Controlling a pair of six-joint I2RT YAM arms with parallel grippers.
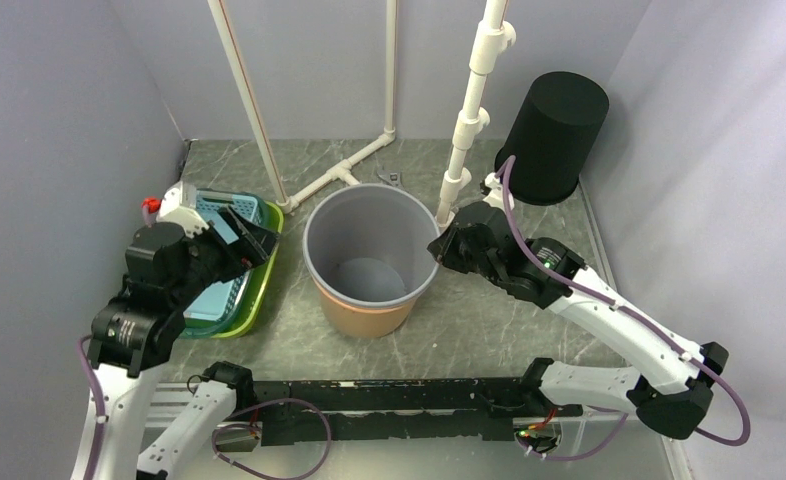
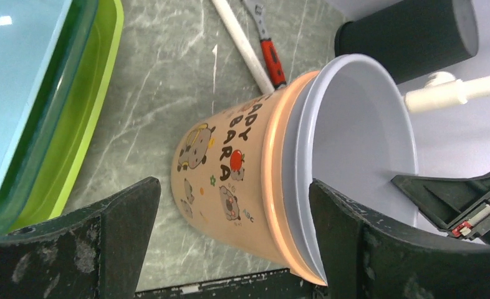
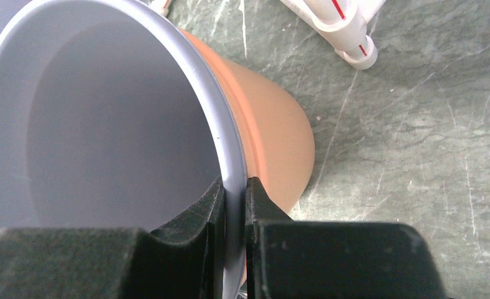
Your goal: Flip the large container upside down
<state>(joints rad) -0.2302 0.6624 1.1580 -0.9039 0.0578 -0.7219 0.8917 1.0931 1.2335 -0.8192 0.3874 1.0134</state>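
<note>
— The claws?
— Right claw clamped the large container by its rim; left claw gaped wide, near it, not touching.
— The container?
— Upright mid-surface; tray stack left, white pipe just behind, walls close around.

The scene is lit evenly and softly from above, and only a faint shadow is cast on the tabletop beside the large container. A small glare spot is seen on the blue tray in the left wrist view. The right claw, close to the lens, is rendered dark and slightly soft.
</note>
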